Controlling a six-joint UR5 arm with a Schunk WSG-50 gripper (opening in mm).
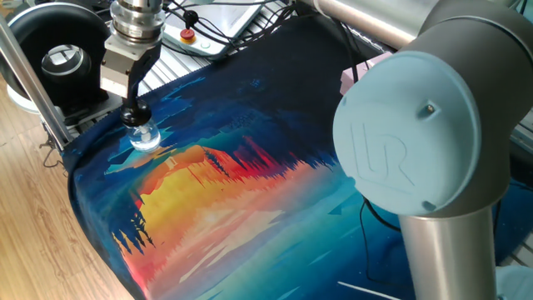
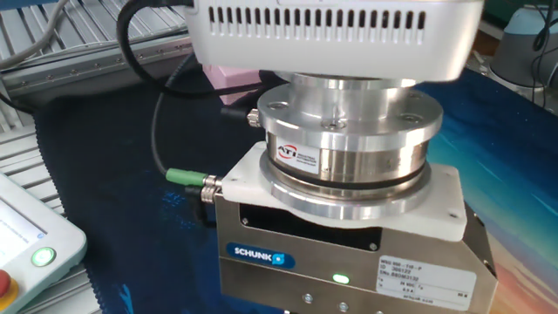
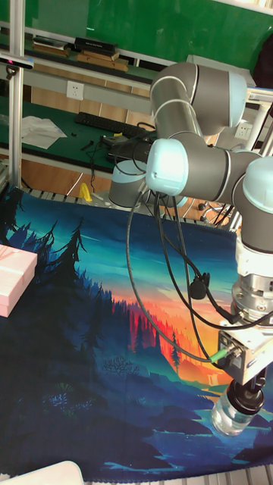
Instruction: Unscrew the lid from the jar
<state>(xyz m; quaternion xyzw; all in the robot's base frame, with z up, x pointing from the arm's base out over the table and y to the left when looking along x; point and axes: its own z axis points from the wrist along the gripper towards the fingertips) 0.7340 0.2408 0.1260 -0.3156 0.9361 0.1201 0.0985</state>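
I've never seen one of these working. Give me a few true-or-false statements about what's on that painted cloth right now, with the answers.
1. The gripper is down on top of the jar. True.
2. The jar lies tipped on its side. False: it is held upright above the cloth.
3. The jar is clear glass. True.
4. The pink box sits right beside the jar. False: it is at the far edge of the cloth.
5. The lid lies loose on the cloth. False: it sits between the fingers.
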